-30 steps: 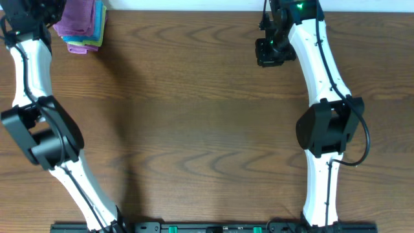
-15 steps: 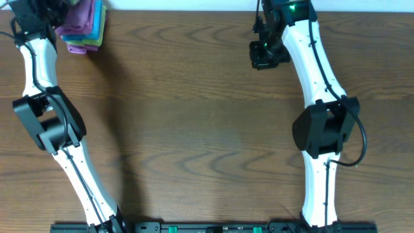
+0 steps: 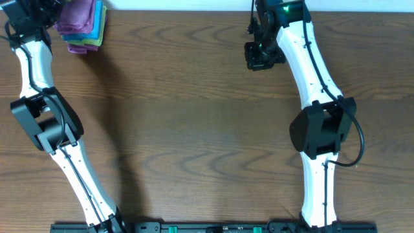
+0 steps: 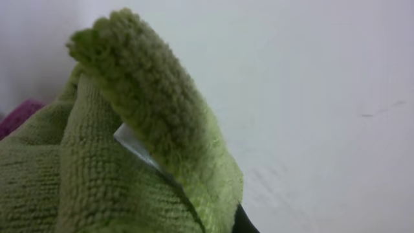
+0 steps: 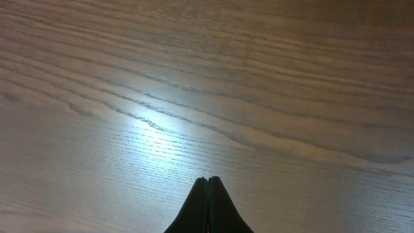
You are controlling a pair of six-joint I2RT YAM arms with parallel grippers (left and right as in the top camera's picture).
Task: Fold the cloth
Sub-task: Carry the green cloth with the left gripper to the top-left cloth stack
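Both shut: left claw pinches cloth; right claw pressed together over table.

Robot lab bench, seen standing by.
White left arm and right arm rise from six o'clock over a wood-grain table; folded cloths stacked at eleven.

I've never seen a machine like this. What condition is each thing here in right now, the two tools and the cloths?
left tool: shut on the cloth.
the cloth: bunched up in that grip, not laid flat.
right tool: shut, holding nothing, above bare table.
pile of cloths: folded and stacked at the table's far left corner, purple one on top.
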